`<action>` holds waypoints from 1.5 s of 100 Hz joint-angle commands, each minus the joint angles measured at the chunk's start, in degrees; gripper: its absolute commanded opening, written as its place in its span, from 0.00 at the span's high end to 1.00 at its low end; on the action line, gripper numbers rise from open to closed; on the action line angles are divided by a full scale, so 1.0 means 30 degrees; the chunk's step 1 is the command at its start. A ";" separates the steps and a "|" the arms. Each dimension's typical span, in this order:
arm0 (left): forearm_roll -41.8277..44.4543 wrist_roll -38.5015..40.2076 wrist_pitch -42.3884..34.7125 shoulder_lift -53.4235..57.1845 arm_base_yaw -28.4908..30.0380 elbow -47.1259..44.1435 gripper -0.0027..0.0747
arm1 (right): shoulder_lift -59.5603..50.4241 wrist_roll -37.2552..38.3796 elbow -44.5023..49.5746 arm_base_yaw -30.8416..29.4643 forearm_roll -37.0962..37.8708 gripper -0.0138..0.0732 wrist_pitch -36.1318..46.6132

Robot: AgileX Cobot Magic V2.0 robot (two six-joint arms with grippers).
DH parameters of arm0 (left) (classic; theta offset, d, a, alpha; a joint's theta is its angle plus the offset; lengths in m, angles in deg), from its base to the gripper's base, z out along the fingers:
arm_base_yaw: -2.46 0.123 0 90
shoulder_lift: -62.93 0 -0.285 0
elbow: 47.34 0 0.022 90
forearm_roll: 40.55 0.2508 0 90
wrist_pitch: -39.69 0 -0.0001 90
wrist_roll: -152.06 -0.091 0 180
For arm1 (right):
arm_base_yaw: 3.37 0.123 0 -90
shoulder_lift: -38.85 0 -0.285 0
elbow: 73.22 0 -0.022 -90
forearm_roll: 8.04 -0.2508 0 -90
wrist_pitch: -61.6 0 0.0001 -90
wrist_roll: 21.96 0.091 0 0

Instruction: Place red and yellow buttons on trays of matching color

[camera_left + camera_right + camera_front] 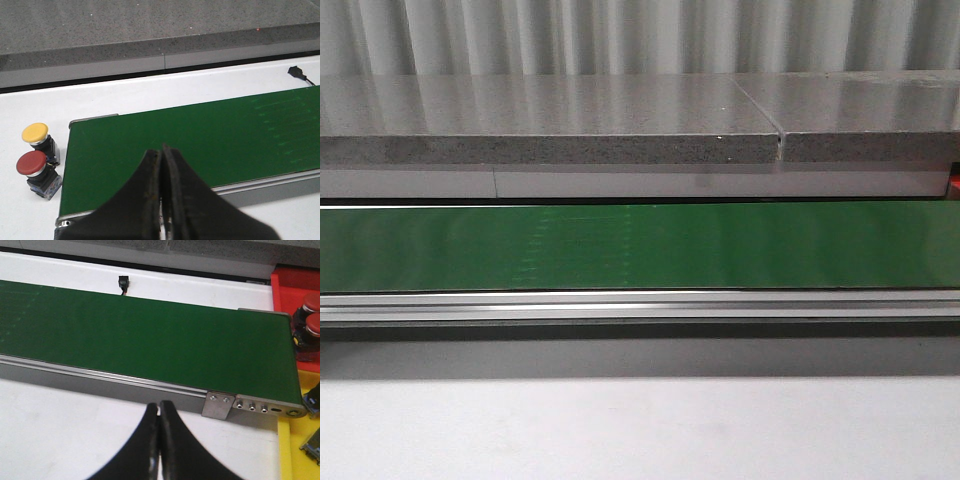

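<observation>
Seemingly empty, both arms' fingers (pixel 161 200) (pixel 159 440) are clenched above the bare green belt (pixel 640 245) near its edges.

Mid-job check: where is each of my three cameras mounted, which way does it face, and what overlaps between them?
Front view: looks forward over the table at the green conveyor belt and a grey stone ledge; no robot parts show.
Left wrist view: on the left arm, over the belt's end by the yellow button and red button; left end effector shows, shut.
Right wrist view: on the right arm, facing the belt's other end by the red tray and yellow tray; right end effector shows, shut.
Shared: all three see the belt.
</observation>
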 commanded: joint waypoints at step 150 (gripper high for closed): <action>0.0048 0.1813 1.0367 -2.3417 0.9738 1.6692 0.30 | 0.0071 -0.0162 -0.0423 0.0022 0.0215 0.92 0.1197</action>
